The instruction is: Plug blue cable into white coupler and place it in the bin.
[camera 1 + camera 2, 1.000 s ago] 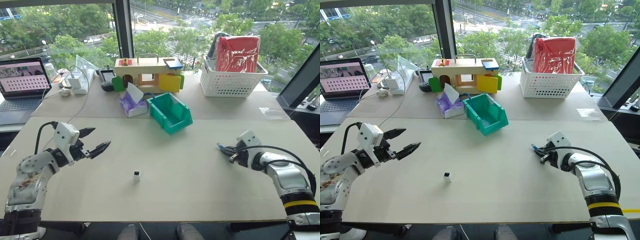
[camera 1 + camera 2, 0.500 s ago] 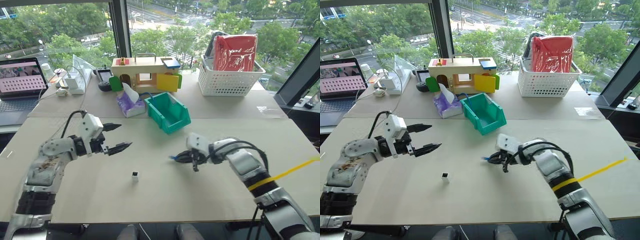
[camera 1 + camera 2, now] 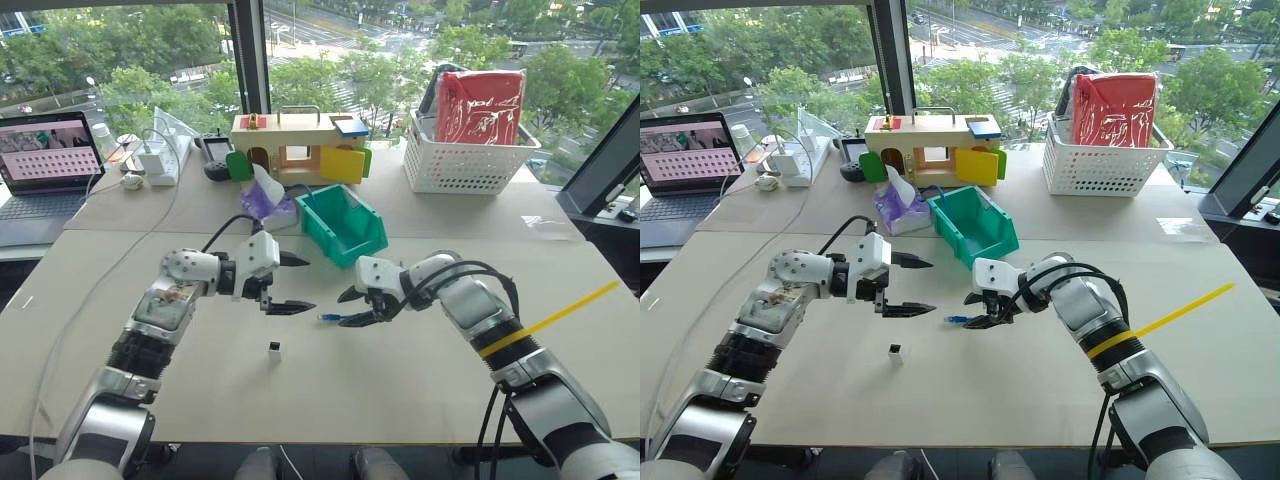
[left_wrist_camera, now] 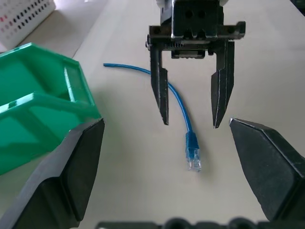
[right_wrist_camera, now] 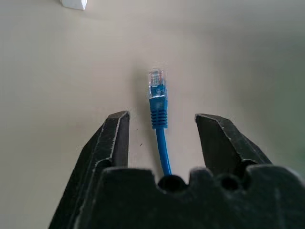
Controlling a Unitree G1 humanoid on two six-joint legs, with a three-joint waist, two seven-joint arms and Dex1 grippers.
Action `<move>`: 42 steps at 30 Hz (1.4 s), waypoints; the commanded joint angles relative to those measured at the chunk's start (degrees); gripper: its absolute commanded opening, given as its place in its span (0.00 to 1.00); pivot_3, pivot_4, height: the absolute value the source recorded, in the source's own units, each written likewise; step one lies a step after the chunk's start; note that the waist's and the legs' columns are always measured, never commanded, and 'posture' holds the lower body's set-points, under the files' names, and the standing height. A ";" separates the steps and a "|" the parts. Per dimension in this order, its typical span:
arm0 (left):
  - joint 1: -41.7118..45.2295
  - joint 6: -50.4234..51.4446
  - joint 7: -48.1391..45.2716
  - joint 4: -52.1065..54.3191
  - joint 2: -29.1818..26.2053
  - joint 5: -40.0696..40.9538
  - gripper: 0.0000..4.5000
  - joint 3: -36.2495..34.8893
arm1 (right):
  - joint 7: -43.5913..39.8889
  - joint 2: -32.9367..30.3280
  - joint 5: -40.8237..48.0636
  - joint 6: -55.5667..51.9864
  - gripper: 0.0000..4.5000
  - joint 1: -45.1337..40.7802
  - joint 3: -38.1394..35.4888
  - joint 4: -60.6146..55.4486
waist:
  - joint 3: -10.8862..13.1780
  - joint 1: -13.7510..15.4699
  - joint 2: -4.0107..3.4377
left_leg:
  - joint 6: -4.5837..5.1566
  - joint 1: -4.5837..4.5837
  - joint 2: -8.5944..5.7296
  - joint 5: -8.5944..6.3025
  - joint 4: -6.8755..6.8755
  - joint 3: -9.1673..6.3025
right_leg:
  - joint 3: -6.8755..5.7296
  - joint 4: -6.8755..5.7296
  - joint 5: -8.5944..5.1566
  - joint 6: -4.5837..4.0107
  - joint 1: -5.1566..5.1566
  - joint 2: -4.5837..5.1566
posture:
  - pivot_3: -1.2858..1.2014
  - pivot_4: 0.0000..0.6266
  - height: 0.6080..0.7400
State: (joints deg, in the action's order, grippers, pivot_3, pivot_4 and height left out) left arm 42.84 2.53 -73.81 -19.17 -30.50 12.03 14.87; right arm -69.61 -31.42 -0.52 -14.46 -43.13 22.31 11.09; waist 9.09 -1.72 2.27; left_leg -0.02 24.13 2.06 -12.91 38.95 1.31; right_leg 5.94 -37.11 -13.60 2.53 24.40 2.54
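The blue cable (image 4: 183,112) lies flat on the worktop (image 3: 420,370), its clear plug pointing toward the left end effector (image 3: 292,283), whose fingers are spread wide and hold nothing. The right end effector (image 3: 350,308) sits low over the cable with its two black fingers (image 5: 113,138) parted on either side of the plug end, not pinching it. The white coupler (image 3: 273,349) stands alone on the worktop nearer the robot, apart from both end effectors. The bin (image 3: 338,222) sits farther back, beside a purple tissue pack (image 3: 262,200).
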 commanded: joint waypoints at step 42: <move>4.81 -5.20 3.24 -16.27 16.12 -3.43 0.02 -5.45 | 43.07 26.36 39.28 -63.80 0.79 28.00 -49.10 -46.09 | -0.02 1.01 -0.04 | 0.04 0.33 -0.10 0.02 0.15 -0.78 | -0.53 -0.02 0.01 -0.01 -0.10 0.02 | 0.52 0.24 0.81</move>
State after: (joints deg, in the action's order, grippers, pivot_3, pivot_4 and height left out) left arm 48.47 -4.57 -70.71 -39.74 -14.85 6.01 10.84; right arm -29.09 -6.39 35.34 -73.62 -17.41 -23.31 -31.81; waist 9.07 -0.71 2.23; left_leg 0.02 24.44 1.96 -12.89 39.09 0.51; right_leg 5.40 -37.12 -13.59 2.53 24.26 2.57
